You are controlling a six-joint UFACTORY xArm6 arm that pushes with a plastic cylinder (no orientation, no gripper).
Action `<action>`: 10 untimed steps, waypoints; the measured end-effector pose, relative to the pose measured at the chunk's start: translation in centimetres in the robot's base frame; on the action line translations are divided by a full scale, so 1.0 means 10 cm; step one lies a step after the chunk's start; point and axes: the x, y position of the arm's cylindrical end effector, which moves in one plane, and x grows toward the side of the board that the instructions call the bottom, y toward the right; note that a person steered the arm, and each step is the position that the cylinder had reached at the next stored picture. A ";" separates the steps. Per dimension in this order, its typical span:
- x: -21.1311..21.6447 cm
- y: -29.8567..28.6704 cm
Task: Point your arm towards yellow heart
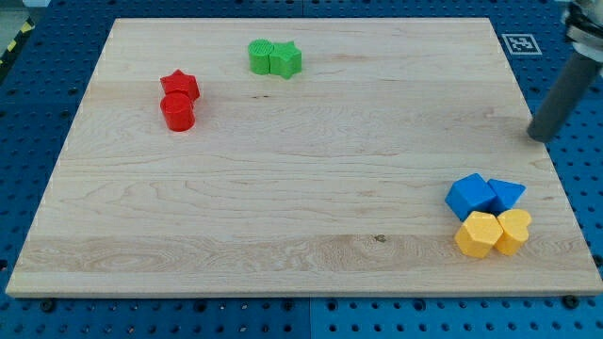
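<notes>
The yellow heart (514, 229) lies near the board's bottom right corner, touching a yellow hexagon (478, 234) on its left. A blue cube (471, 196) and a blue triangle (507, 194) sit just above them. My rod comes in from the view's top right, and my tip (538, 137) rests at the board's right edge, well above the yellow heart and apart from all blocks.
A red star (179, 86) and a red cylinder (177, 112) sit at the upper left. Two green blocks (274, 58) sit near the top edge. The wooden board (301, 188) lies on a blue perforated table with a marker tag (520, 43).
</notes>
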 end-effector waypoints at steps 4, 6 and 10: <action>1.27 0.24; 1.47 -0.42; 1.18 -0.31</action>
